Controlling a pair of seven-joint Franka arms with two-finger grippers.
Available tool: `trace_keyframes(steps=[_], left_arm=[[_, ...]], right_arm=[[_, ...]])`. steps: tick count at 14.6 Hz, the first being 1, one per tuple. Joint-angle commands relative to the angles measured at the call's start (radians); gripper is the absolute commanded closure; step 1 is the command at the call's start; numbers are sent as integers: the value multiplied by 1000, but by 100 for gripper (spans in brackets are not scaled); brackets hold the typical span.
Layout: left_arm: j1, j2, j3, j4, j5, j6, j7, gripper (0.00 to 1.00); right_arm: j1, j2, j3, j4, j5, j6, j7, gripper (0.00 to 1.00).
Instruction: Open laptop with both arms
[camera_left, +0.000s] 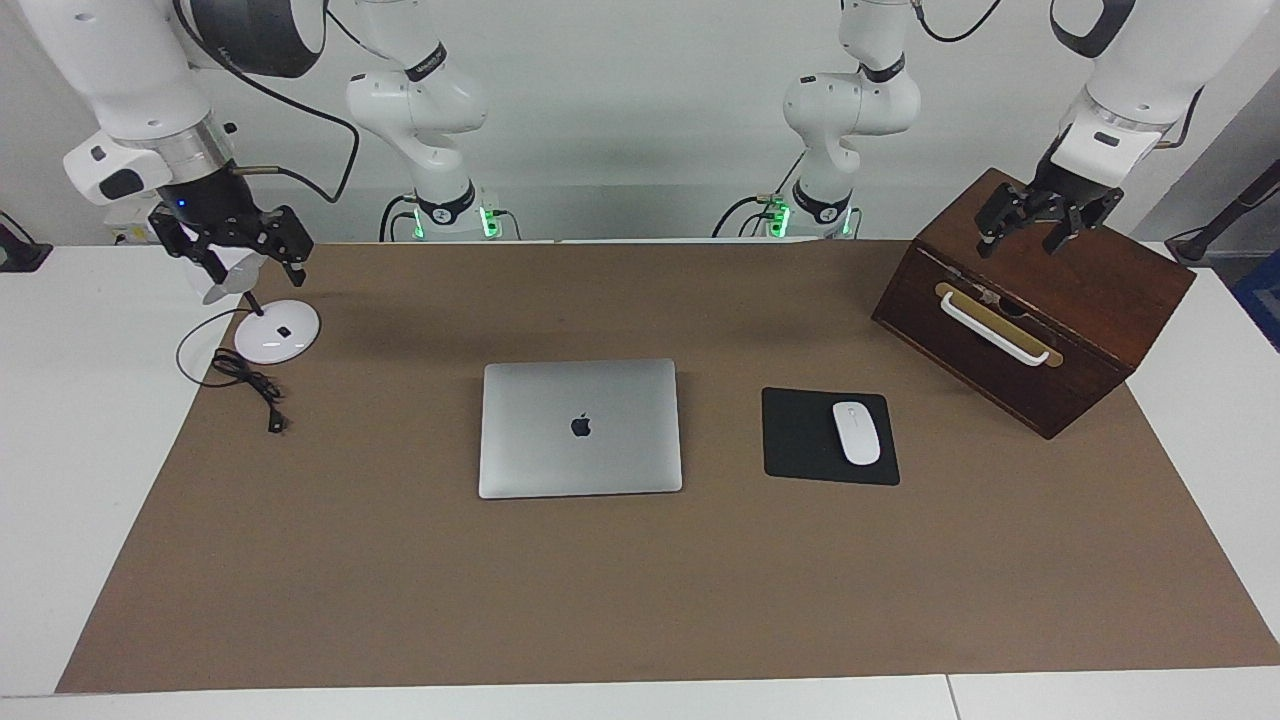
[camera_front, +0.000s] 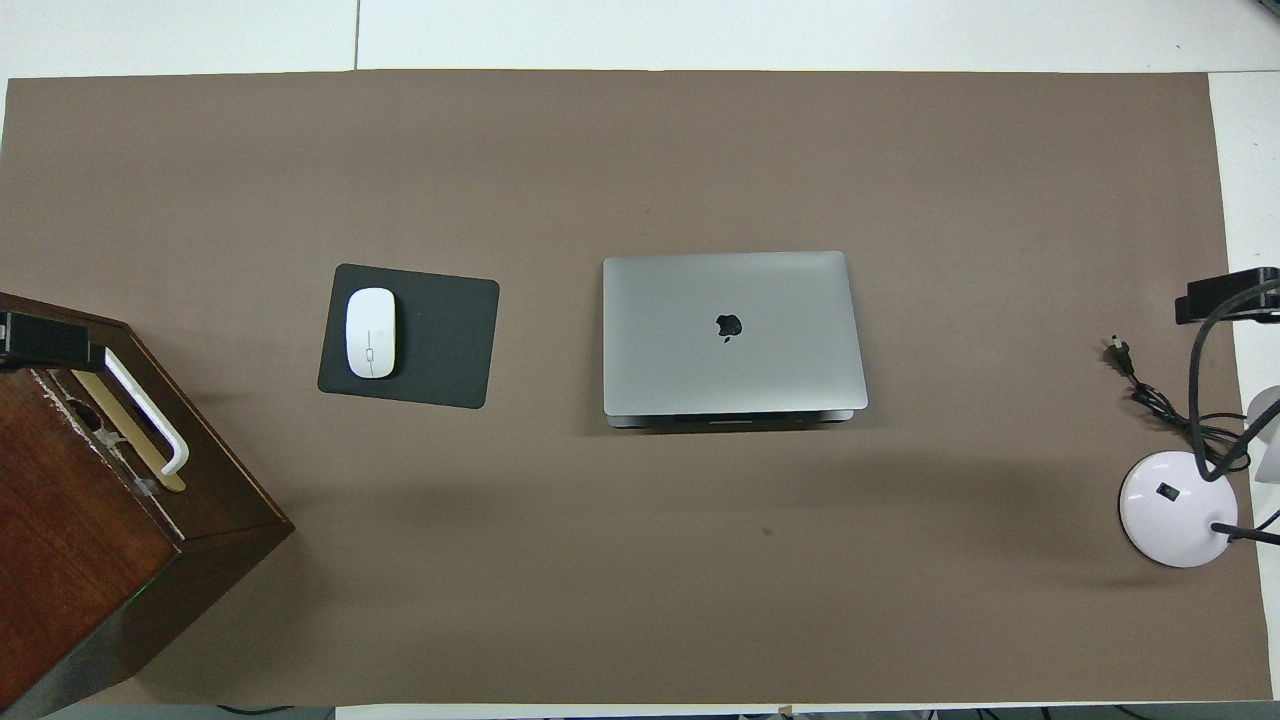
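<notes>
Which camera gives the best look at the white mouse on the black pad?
The overhead view: it looks straight down on the mouse, so its whole oval top and centre line show against the mouse pad. The facing view shows the same mouse slantwise and smaller, unobstructed too.
</notes>
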Motion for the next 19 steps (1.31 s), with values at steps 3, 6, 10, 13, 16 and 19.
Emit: trace_keyframes(steps=[3, 6, 10, 13, 16, 19], left_arm=[[1, -6, 3, -13, 14, 53, -10, 100], [1, -5, 3, -12, 14, 58, -24, 100], [1, 1, 5, -9, 13, 137, -18, 100], [-2, 6, 2, -13, 6, 220, -7, 100], [-6, 7, 2, -25, 0, 308, -1, 100], [-14, -23, -1, -126, -7, 415, 1, 100]], right_arm=[[-4, -22, 2, -29, 14, 23, -3, 0], [-4, -22, 4, -29, 14, 21, 4, 0], [-11, -62, 4, -119, 91, 90, 18, 0], [-1, -120, 4, -246, 142, 213, 52, 0], [51, -149, 8, -305, 171, 271, 168, 0], [111, -244, 8, -486, 210, 446, 248, 0]])
